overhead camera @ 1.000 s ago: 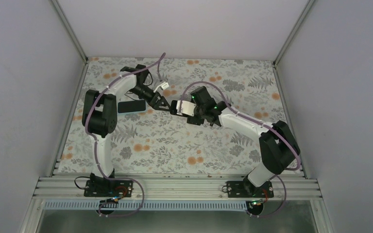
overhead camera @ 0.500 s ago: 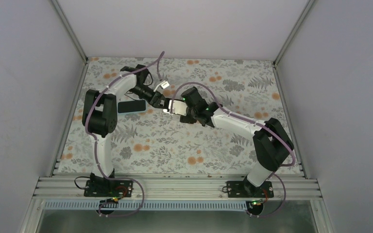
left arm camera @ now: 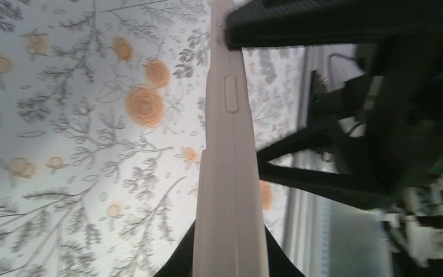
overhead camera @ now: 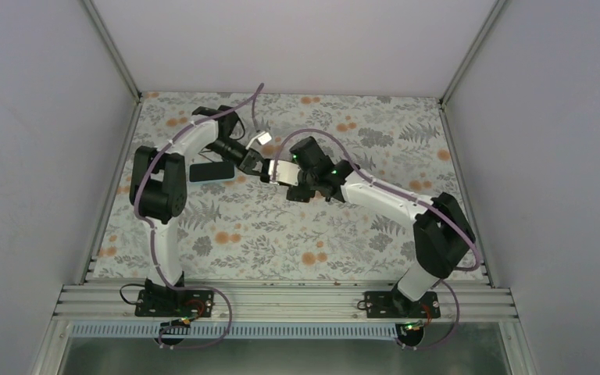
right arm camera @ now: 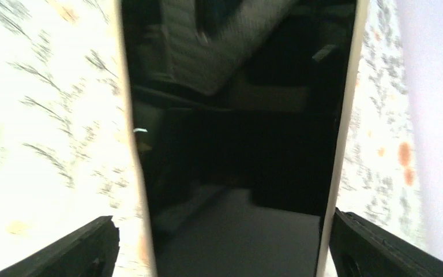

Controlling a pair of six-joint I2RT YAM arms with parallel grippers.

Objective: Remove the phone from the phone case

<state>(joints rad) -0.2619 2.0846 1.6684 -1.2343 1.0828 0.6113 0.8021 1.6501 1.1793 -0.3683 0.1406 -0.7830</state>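
Appears mid-handover. Grips phone case [left arm camera: 229,173] edge in left tool [left arm camera: 229,249], clear of surface [left arm camera: 63,144]. Straddles it wide with right tool [right arm camera: 224,219]; cannot tell if gripping. Shows phone [right arm camera: 236,144] seated inside. Calls next for steady clamp, then pushing phone out.

Grey-and-orange floral tabletop [overhead camera: 281,242], plain pale walls [overhead camera: 281,39], aluminium frame posts [overhead camera: 111,47], even soft light

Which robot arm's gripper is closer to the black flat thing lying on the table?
Left. The left gripper is just right of the black flat thing, pinching the white phone case. The right gripper is farther right, at the case's other end.
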